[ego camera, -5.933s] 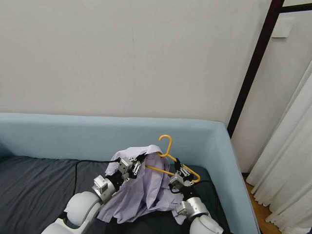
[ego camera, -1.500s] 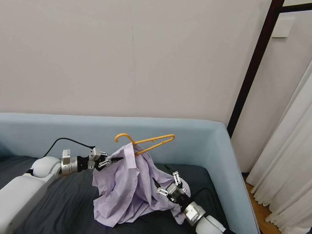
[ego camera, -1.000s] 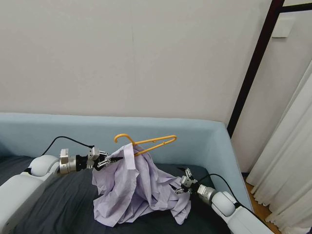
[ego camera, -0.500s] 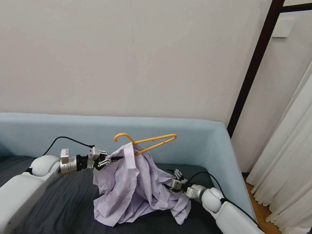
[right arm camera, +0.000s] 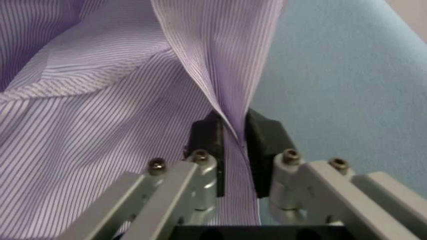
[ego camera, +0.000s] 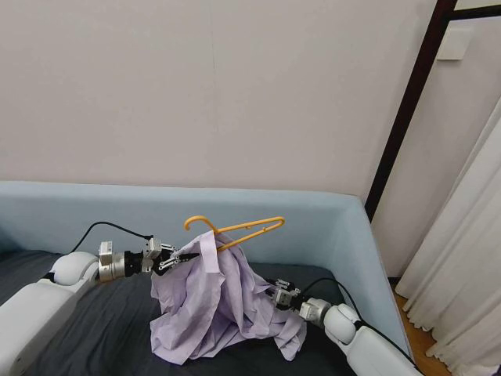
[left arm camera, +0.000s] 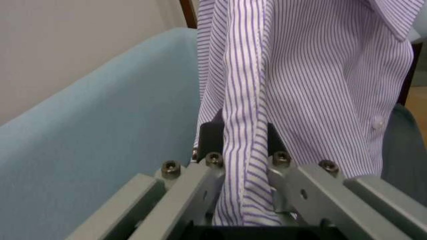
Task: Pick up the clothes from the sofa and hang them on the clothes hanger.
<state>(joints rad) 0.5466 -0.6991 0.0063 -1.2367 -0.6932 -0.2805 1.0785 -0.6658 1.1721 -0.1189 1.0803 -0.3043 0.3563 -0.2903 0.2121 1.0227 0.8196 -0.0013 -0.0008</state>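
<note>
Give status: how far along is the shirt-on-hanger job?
Done: shirt mostly lifted from the sofa, hanger partly threaded into it. In hand: left tool pinches fabric near the collar, right tool is closing on a lower fold. Left: one hanger arm sticks out bare, and the shirt hangs bunched.

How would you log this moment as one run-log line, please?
left gripper: shut on shirt | right gripper: closing on shirt | hanger: shirt draped on it, above sofa

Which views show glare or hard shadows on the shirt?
None has glare. Head view: flat, soft light, the shirt only mildly shaded in its folds. Left wrist view: fabric evenly lit where the left gripper pinches it. Right wrist view: darker shade in the folds away from the right gripper.
</note>
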